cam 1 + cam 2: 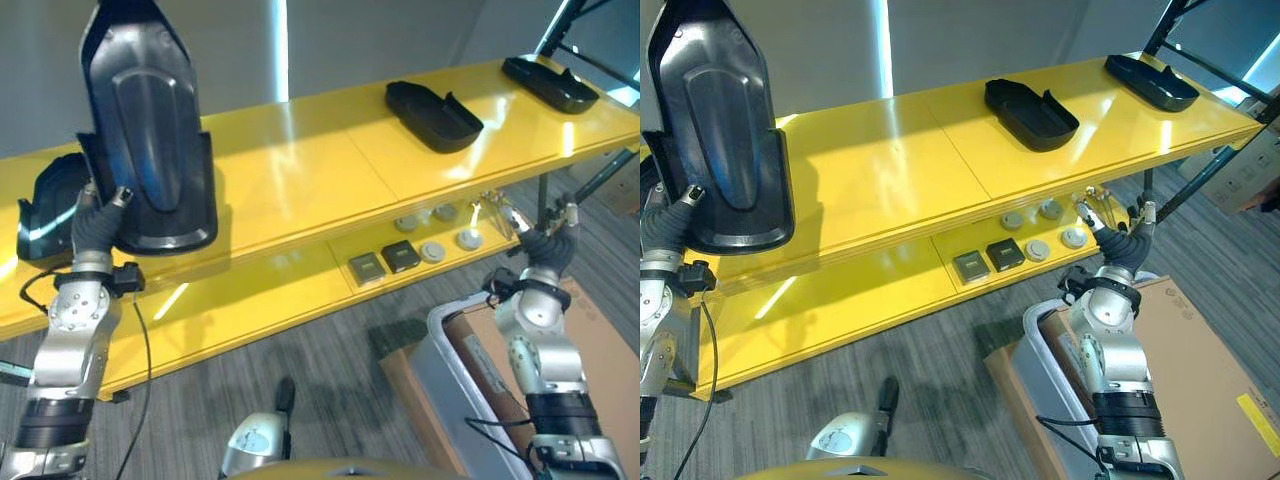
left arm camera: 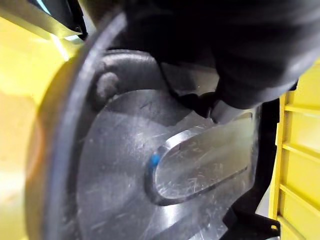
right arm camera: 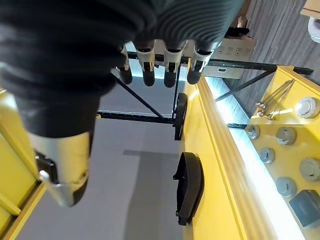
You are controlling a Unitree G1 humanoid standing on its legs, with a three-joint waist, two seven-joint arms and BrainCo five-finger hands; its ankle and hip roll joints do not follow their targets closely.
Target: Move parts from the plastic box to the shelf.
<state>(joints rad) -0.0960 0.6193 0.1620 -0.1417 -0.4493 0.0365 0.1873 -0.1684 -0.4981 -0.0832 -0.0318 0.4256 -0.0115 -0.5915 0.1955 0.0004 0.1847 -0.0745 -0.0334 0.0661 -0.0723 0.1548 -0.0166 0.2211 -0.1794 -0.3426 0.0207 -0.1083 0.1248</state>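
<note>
We judge the large black part (image 1: 140, 120), held upright above the yellow shelf (image 1: 300, 170) with the left robot hand (image 1: 100, 215) clamped at its base, should be tipped down flat slowly; the right robot hand (image 1: 1118, 235) hangs open by the plastic box (image 1: 1060, 370).

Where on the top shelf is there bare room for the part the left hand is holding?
The left hand holds a large black part upright. Bare yellow top shelf lies between it and the middle black part. The lower shelf beside the right hand is crowded with small parts.
</note>
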